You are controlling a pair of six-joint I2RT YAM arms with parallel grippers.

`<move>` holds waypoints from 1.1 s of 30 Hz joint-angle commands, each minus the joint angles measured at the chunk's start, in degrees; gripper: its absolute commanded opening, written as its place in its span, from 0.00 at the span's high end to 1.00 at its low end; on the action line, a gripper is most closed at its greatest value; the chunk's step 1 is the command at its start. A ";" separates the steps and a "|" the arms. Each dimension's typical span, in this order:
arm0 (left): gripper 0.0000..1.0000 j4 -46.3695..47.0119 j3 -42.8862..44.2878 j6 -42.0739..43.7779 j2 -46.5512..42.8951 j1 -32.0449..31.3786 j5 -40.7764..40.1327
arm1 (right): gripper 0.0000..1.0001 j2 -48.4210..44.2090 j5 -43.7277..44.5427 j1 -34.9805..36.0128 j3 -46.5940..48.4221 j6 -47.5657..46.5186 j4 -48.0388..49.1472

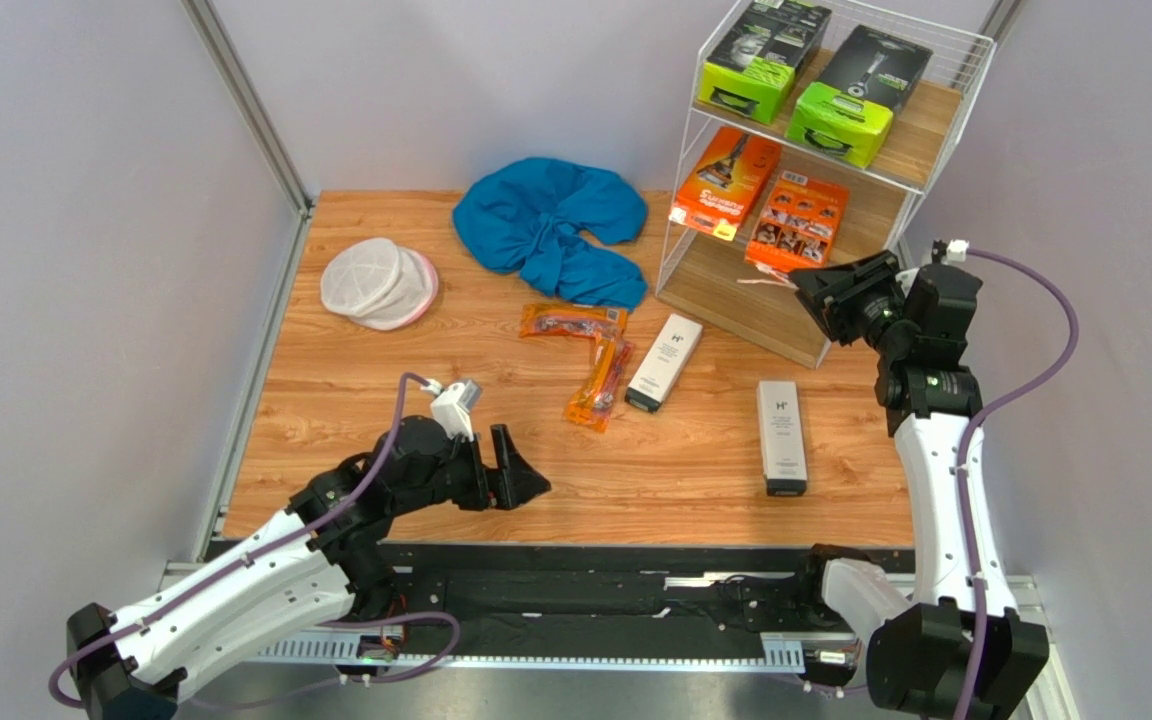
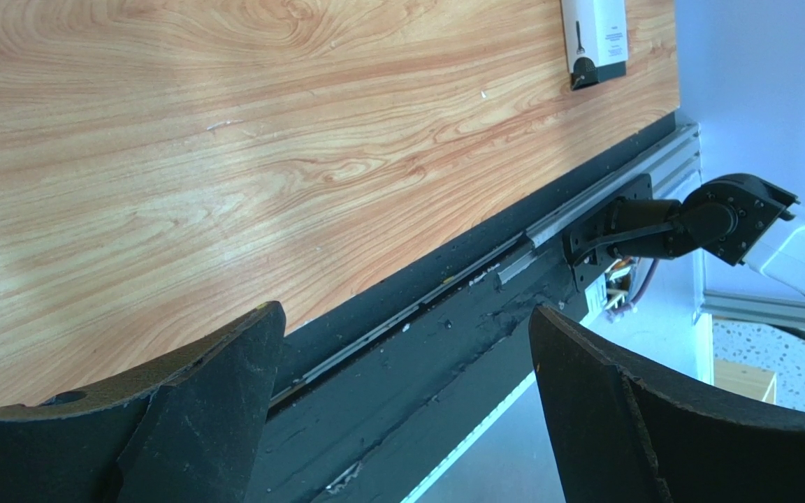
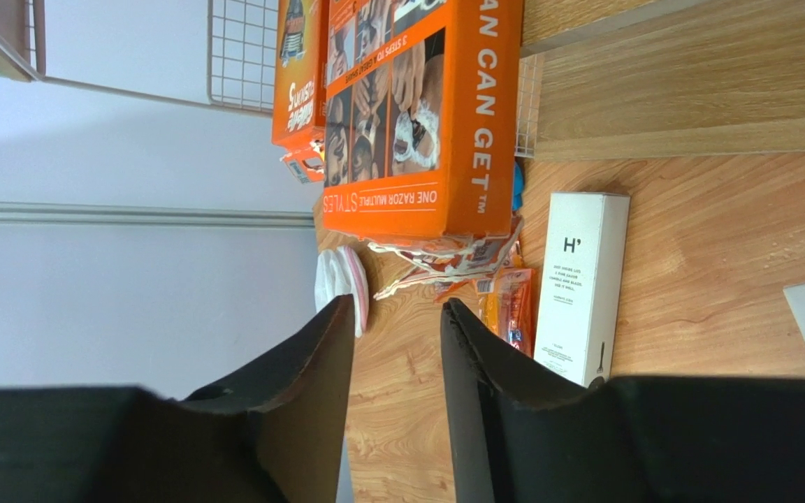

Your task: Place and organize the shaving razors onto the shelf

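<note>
Lime-green boxes (image 1: 761, 57) and orange cartons (image 1: 723, 180) sit on the shelf (image 1: 732, 293) at upper right, white boxes (image 1: 665, 362) and bags (image 1: 602, 383) lie mid-frame on the table (image 1: 387, 405), the bags partly hidden in the right wrist view, while the right gripper (image 1: 812, 305) stands narrowly parted by the shelf and the left gripper (image 1: 525, 462) spreads wide, both empty.

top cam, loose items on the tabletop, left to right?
white mesh pouch → blue cloth → slim white box → second slim white box. Orange-trimmed bags left out: they overlap the cloth's span.
</note>
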 commanded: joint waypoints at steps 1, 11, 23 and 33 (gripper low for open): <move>0.05 0.96 0.52 -0.05 0.67 0.15 1.03 | 0.64 0.53 -2.79 0.00 -0.95 1.12 5.16; 0.05 0.17 0.70 0.13 0.50 0.15 1.12 | 0.82 8.62 -2.01 0.44 2.65 1.65 10.44; 0.05 -0.18 0.09 -0.13 0.32 0.15 1.03 | 0.81 11.10 -3.41 2.02 7.40 0.95 10.27; 0.04 0.08 5.61 4.43 8.56 0.15 -1.78 | 0.76 -8.31 -6.92 2.55 -7.61 -3.53 1.22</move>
